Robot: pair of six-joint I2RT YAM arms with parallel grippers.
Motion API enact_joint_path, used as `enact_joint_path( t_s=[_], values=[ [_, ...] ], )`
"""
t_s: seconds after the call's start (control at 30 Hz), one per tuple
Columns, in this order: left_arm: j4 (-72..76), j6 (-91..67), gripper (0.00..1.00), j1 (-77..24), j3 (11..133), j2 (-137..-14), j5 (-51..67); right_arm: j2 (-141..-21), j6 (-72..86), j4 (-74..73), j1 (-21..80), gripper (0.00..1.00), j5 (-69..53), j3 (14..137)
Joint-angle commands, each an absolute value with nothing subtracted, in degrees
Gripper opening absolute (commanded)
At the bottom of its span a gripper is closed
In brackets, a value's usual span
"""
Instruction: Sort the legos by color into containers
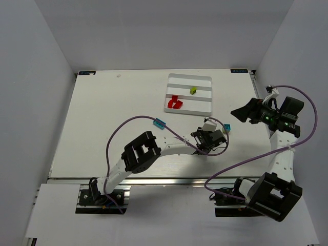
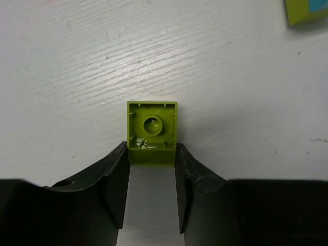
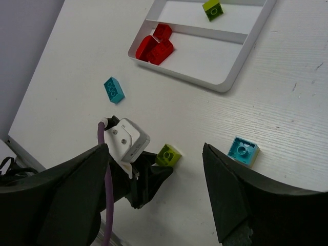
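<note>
- Your left claw (image 2: 151, 154) is clenched on a yellow-green lego (image 2: 152, 132). The fingers (image 2: 117, 174) press its two sides at the near end only, so most of the brick sticks out past the tips.
- That lego is upside down w/ the hollow side up. It's low over the table (image 1: 102, 113), near of the tray (image 3: 179, 73) & right of centre. Can't tell if it rests on the surface or is just off it.
- Tray, far-centre of table: red legos (image 3: 156, 43) are bunched at the left end of the near compartment (image 3: 205, 56). A second yellow-green lego (image 3: 212, 8) lies in the middle compartment (image 3: 241, 20).
- In the way: the tray's near wall runs btwn the held lego & the compartments.
- The right cyan lego (image 1: 227, 127) sits on another yellow-green lego just right of the left claw, btwn your two claws. It's not touching the held brick.
- The left cyan lego (image 1: 160, 123) is well left of the claw, right beside the left arm's purple cable (image 1: 115, 134).
- Your right claw (image 1: 240, 111) is released, fingers spread wide, nothing in it. It hangs right of the tray, tips pointing left, w/ the left claw & both nearby bricks in its wrist view.
</note>
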State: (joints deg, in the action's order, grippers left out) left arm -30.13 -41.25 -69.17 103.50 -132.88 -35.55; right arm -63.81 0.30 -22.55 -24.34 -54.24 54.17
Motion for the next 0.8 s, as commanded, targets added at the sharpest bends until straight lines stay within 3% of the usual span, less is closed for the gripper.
enact_joint_path(
  t_s=[0.0,0.1,0.13,0.2,0.23,0.3,0.57,0.77],
  values=[
    [-28.0,-40.1,0.15,-67.3,102.9,-131.2,-35.2,-62.6,-2.0,-21.5,-25.0,0.79,-58.2,53.3],
    [-23.4,-35.0,0.11,-63.7,100.7,-127.4,-29.2,-62.9,-3.6,-22.2,-25.2,0.7,-59.1,53.2],
    [-23.5,-33.6,0.06,-62.4,101.2,-127.0,-27.5,-62.9,-4.0,-22.5,-25.3,0.53,-59.1,53.1],
    [-24.3,-31.7,0.0,-59.8,103.3,-126.0,-24.6,-63.1,-4.9,-22.4,-25.2,0.33,-59.2,52.9],
    [-24.0,-29.6,0.0,-57.4,105.0,-125.9,-22.1,-63.2,-5.5,-22.3,-25.3,0.13,-59.5,52.6],
    [-22.9,-27.3,0.0,-55.1,106.9,-125.4,-19.4,-63.2,-5.6,-22.1,-25.1,0.0,-59.6,52.4],
    [-28.1,-15.7,0.09,-43.3,127.3,-132.9,2.1,-63.3,-5.5,-21.5,-25.0,0.0,-60.2,51.6],
    [-22.7,-1.5,0.17,-36.8,126.9,-133.9,14.3,-62.8,-5.5,-21.1,-25.2,0.0,-60.2,51.4]
  ],
)
